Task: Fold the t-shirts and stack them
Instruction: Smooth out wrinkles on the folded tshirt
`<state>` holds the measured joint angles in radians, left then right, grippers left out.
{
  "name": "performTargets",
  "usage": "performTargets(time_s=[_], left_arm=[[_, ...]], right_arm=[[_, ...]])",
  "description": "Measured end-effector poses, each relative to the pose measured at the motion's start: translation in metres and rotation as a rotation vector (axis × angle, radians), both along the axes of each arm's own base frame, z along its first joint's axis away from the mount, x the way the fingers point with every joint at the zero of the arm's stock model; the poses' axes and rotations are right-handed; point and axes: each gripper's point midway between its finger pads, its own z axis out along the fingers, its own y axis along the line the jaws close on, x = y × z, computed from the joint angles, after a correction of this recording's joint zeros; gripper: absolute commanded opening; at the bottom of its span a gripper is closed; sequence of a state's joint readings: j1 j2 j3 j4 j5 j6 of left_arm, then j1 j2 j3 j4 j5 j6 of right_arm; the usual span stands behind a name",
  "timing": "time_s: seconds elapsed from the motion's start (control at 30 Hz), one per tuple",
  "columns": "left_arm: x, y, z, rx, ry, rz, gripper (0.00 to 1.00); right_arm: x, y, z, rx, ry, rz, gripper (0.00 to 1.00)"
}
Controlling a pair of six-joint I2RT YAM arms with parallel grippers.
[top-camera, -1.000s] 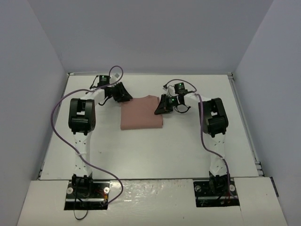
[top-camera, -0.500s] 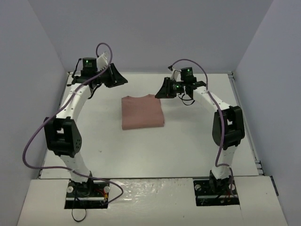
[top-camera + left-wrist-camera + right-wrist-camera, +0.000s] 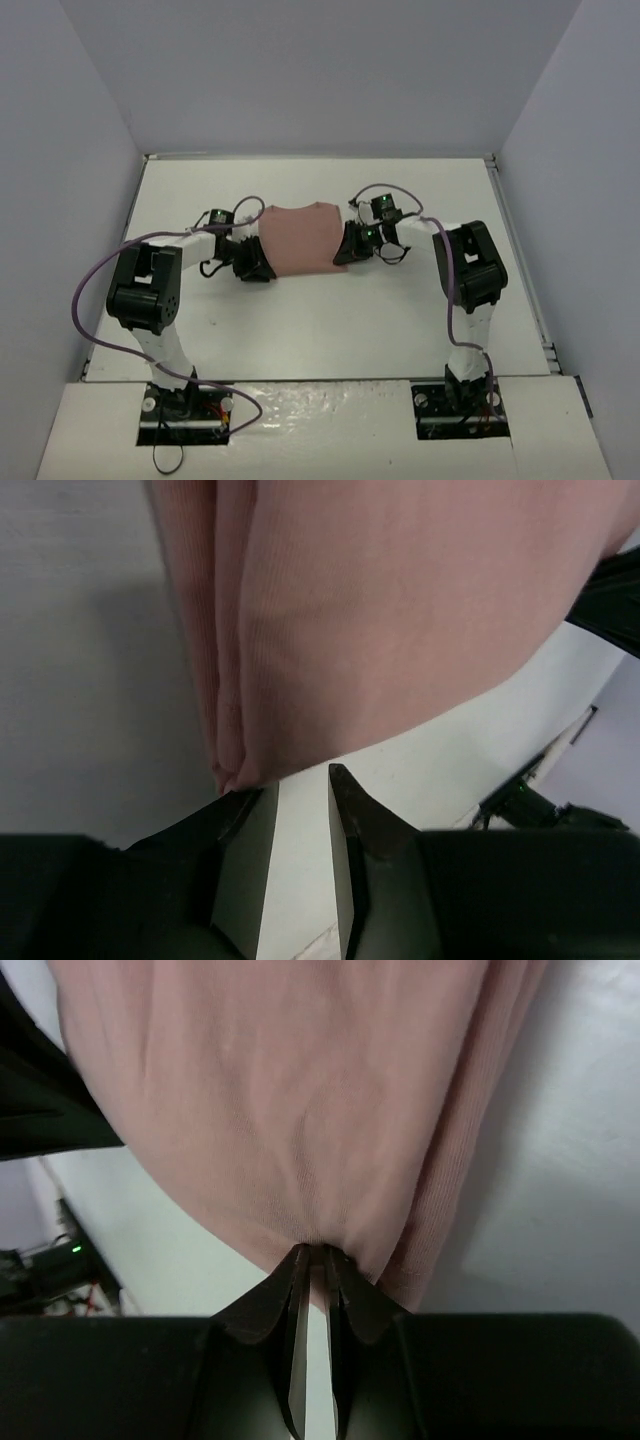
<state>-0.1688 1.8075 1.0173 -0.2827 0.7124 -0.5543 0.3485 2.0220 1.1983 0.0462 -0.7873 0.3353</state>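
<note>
Currently I see the salmon-pink t-shirt (image 3: pixel 300 238) lying folded into a rough rectangle on the white counter (image 3: pixel 330 330), between the two arms. The left hand (image 3: pixel 250 266) is positioned at the shirt's near left corner. On the left wrist view its fingers (image 3: pixel 345 855) stand apart and bare counter shows in the gap. The layered fold corner sits just at the tip of one finger, not between the two. I read this hand as released. The right hand (image 3: pixel 346 247) is positioned at the shirt's right edge. On the right wrist view its fingers (image 3: pixel 280 1300) are nearly together and the cloth puckers into the tips. I read this hand as grasping the fabric edge.
</note>
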Motion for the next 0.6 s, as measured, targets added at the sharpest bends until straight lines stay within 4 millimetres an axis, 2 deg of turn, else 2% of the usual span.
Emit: performTargets(time_s=[0.07,0.27,0.37,0.4,0.43,0.5,0.6], left_arm=[[-0.001,0.001,-0.004,-0.01,0.029,0.009,0.24],[0.002,0.007,-0.004,0.032,0.008,0.025,0.24],[0.0,0.014,0.0,0.083,-0.002,0.037,0.24],[-0.002,0.018,0.005,0.101,-0.01,0.042,0.24],[-0.003,0.021,0.011,0.116,-0.017,0.044,0.24],[-0.004,0.028,0.036,0.152,-0.067,0.049,0.27],[0.002,0.04,0.099,0.205,-0.23,0.066,0.32]], right_arm=[[-0.008,-0.001,-0.009,0.022,0.014,0.009,0.11],[-0.007,-0.005,-0.008,0.039,-0.047,0.008,0.11],[-0.008,-0.013,-0.005,0.006,-0.082,-0.009,0.14],[-0.009,-0.018,-0.001,-0.019,-0.09,-0.026,0.18],[-0.009,-0.022,0.004,-0.038,-0.097,-0.041,0.19],[-0.007,-0.034,0.027,-0.08,-0.14,-0.082,0.31],[0.01,-0.049,0.087,-0.137,-0.284,-0.152,0.43]])
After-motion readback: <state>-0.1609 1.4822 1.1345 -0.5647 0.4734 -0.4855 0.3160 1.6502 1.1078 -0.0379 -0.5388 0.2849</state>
